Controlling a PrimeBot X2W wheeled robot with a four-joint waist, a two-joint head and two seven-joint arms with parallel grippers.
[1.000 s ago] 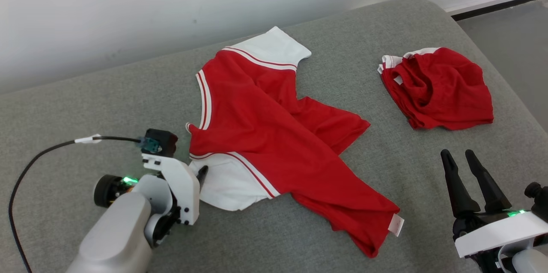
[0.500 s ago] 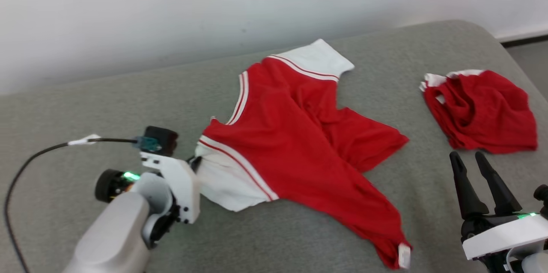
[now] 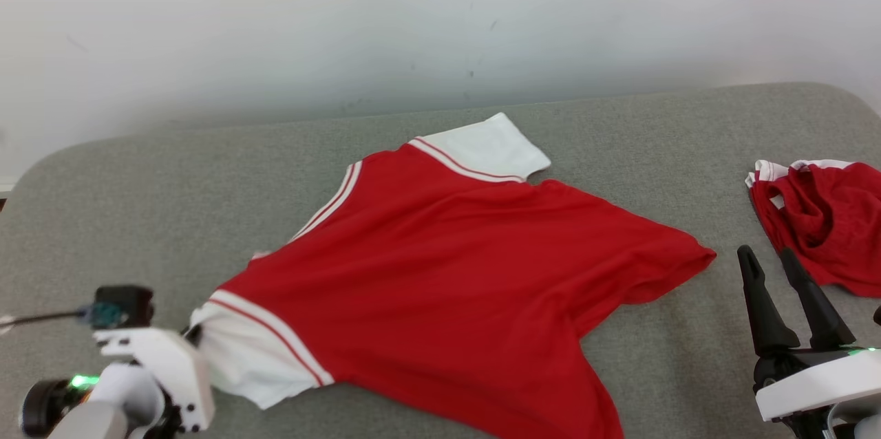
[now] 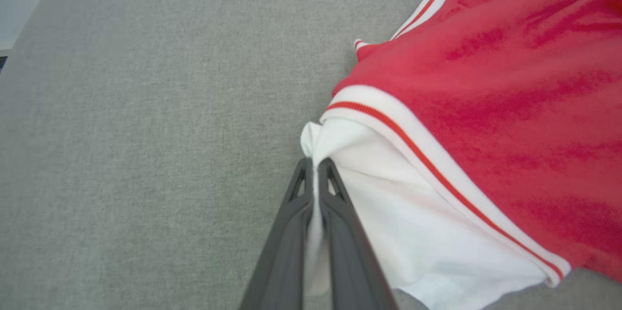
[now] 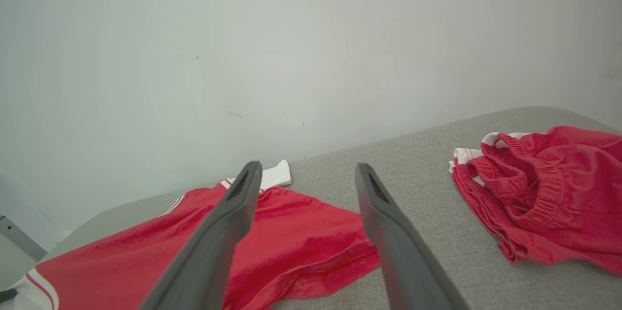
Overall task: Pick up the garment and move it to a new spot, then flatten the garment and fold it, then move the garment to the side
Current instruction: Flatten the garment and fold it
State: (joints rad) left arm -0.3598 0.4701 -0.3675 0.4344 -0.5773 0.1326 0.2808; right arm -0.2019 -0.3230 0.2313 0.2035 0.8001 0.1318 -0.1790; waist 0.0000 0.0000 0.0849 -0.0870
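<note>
The garment (image 3: 454,274) is a red T-shirt with white, red-striped sleeves, lying spread across the grey cushion. My left gripper (image 3: 194,334) is at the lower left, shut on the edge of the near white sleeve (image 3: 241,363). In the left wrist view the two fingers (image 4: 315,166) pinch a bunched fold of that sleeve (image 4: 413,213). My right gripper (image 3: 765,252) stands open at the lower right, apart from the shirt's hem, with nothing between its fingers. The right wrist view shows that gripper (image 5: 307,168) held beside the shirt (image 5: 301,232).
A second red garment (image 3: 826,226) with white trim lies crumpled at the far right, also visible as a heap (image 5: 539,188) in the right wrist view. The grey padded surface (image 3: 172,205) has rounded corners and ends at a white wall behind.
The left gripper shut on the white sleeve and drew it leftward. The shirt's folded-over body has opened out flatter. The head camera has also shifted.
</note>
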